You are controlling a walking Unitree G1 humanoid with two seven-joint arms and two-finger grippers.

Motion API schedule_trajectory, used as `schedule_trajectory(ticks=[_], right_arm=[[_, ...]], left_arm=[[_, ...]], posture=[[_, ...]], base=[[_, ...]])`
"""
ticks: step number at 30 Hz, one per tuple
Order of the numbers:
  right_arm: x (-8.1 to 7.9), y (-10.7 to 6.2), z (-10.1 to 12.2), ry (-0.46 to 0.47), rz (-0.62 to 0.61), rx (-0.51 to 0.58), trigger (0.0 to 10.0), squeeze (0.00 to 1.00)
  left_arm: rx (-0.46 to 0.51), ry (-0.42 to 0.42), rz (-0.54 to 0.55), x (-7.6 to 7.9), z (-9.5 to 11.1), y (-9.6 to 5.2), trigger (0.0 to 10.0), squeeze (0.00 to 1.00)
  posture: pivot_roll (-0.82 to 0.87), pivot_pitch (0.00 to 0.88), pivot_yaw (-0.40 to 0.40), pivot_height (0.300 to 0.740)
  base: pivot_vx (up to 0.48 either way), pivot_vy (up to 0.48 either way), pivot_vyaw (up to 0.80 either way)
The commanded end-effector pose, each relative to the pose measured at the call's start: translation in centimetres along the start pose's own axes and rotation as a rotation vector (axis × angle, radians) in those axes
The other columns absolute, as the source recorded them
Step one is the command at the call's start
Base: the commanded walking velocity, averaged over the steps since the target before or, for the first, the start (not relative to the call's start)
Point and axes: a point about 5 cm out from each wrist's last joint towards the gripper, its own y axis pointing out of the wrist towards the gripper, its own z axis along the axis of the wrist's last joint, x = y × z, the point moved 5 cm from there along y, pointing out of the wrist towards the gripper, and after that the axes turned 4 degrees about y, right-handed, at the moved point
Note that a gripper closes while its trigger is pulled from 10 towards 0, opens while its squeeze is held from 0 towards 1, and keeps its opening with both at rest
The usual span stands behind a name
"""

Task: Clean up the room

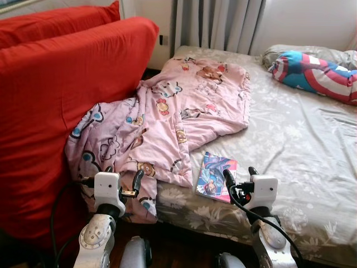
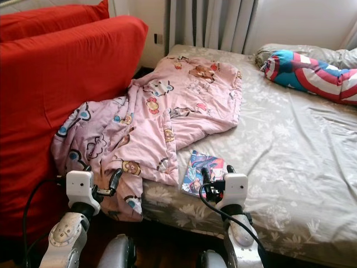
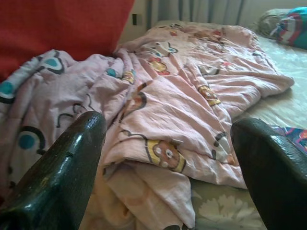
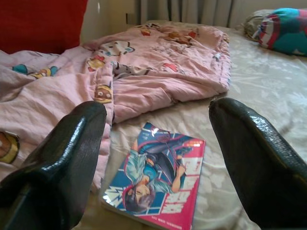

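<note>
My right gripper (image 1: pixel 241 177) hangs released, fingers spread, just over the near edge of the bed (image 1: pixel 312 139), with the comic book (image 4: pixel 160 176) lying flat right beyond it on the grey floral sheet. My left gripper (image 1: pixel 129 184) is also spread, facing the pink cartoon blanket (image 1: pixel 178 111) that spills off the bed's near left corner against a red cushion (image 1: pixel 50 106). A star-patterned pillow (image 1: pixel 318 72), somewhat blurred, sits at the far right corner.

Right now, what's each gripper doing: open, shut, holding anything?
Left gripper: open, holding nothing, facing the pink blanket.
Right gripper: open, holding nothing, over the comic book on the bed.
</note>
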Motion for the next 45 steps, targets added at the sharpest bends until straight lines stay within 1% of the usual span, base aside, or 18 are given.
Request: schedule_trajectory(ticks=[1, 10, 15, 23, 28, 34, 40, 45], right_arm=[[0.15, -0.12, -0.07, 0.000, -0.004, -0.001, 10.0, 0.00], [0.09, -0.14, -0.12, -0.003, -0.003, -0.008, 10.0, 0.00], [-0.14, -0.21, -0.57, -0.005, 0.010, -0.027, 10.0, 0.00], [0.06, -0.23, -1.00, -0.010, 0.000, -0.038, 10.0, 0.00], [-0.04, -0.23, -0.95, -0.027, 0.011, -0.036, 10.0, 0.00], [-0.09, -0.26, -0.60, -0.034, 0.014, -0.014, 10.0, 0.00], [0.15, -0.23, -0.77, -0.015, 0.000, -0.027, 10.0, 0.00], [-0.08, -0.24, -0.87, -0.029, 0.013, -0.032, 10.0, 0.00]], left_arm=[[-0.003, -0.011, -0.006, 0.13, 0.00, 0.04, 10.0, 0.00], [-0.003, -0.010, -0.007, 0.15, 0.02, 0.04, 10.0, 0.00], [-0.004, -0.016, -0.016, 0.29, 0.02, 0.04, 10.0, 0.00], [-0.005, -0.015, -0.022, 0.38, 0.04, 0.11, 10.0, 0.00], [0.002, -0.021, -0.025, 0.49, 0.26, 0.37, 10.0, 0.00], [0.004, -0.023, -0.028, 0.56, 0.32, 0.45, 10.0, 0.00], [0.005, -0.025, -0.030, 0.58, 0.35, 0.52, 10.0, 0.00], [0.005, -0.024, -0.033, 0.60, 0.36, 0.54, 10.0, 0.00]], posture=[[-0.04, 0.069, -0.048, 0.602], [-0.04, 0.071, -0.049, 0.602], [-0.04, 0.072, -0.049, 0.602], [-0.04, 0.074, -0.048, 0.602], [-0.04, 0.073, -0.049, 0.602], [-0.04, 0.073, -0.051, 0.602], [-0.04, 0.073, -0.051, 0.602], [-0.04, 0.073, -0.050, 0.602]], base=[[0.000, 0.000, 0.00], [0.000, 0.000, 0.00], [0.000, 0.000, 0.00], [0.000, 0.000, 0.00], [0.306, 0.000, 0.00], [0.335, 0.000, 0.68], [0.342, 0.000, 0.00], [0.351, 0.000, 0.00]])
